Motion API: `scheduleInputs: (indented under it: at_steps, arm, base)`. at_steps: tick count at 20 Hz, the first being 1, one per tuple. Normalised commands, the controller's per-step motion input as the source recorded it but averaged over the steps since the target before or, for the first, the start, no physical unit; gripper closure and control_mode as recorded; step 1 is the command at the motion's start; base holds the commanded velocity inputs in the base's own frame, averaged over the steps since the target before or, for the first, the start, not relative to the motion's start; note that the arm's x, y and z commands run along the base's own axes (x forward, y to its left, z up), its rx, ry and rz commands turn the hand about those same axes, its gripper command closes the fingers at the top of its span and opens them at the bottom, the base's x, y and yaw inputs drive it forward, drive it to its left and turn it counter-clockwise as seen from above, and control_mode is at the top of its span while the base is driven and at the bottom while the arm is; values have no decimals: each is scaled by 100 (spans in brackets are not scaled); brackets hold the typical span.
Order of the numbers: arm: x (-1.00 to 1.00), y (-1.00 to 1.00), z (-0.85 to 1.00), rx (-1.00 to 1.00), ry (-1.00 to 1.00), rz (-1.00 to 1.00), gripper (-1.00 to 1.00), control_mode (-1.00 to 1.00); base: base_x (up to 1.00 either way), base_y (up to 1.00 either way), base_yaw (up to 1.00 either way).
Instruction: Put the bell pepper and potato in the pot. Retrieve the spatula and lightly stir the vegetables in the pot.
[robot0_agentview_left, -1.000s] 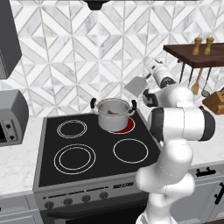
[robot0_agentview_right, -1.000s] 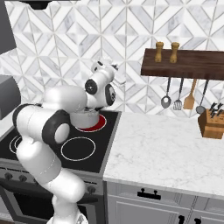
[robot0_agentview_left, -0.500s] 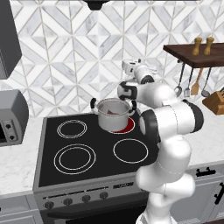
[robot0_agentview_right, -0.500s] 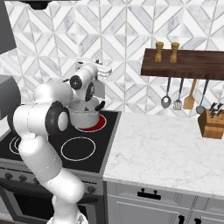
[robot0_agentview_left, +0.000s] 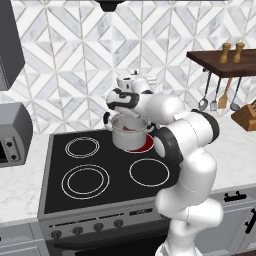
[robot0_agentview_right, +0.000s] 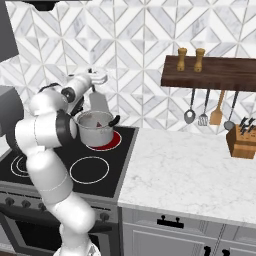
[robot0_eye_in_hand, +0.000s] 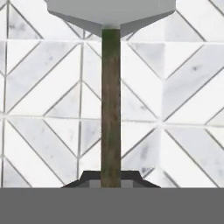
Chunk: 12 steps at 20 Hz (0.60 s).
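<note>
My gripper (robot0_eye_in_hand: 110, 180) is clamped on the spatula's (robot0_eye_in_hand: 110, 109) stiff, light wooden handle; blade end hangs top-heavy, so I judge a firm grip needed above the pot (robot0_agentview_left: 129, 132).

The spatula (robot0_eye_in_hand: 110, 105) blade is cut off at the hand view's top edge.

Robot arm (robot0_agentview_left: 187, 150): glossy white rounded segments w/ dark grey-black bands at joints; bulbous shoulder and elbow housings, thick cylindrical links, smooth shells, no visible cables, screws or markings. Wrist end (robot0_agentview_left: 131, 95) white w/ black collar. Gripper (robot0_eye_in_hand: 110, 180): two small dark fingertips, flat and angular, grey inner faces.
</note>
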Motion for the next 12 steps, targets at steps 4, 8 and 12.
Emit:
scheduleInputs:
  at_steps: [4,8,12]
  arm:
    - [0,82,-30,-11,6,7,100,-100]
    - [2,29,-49,-18,-6,2,100,-100]
    - [13,17,-47,-22,-10,0,100,-100]
  base:
    - [0,0,0]
    - [0,0,0]
    - [0,0,0]
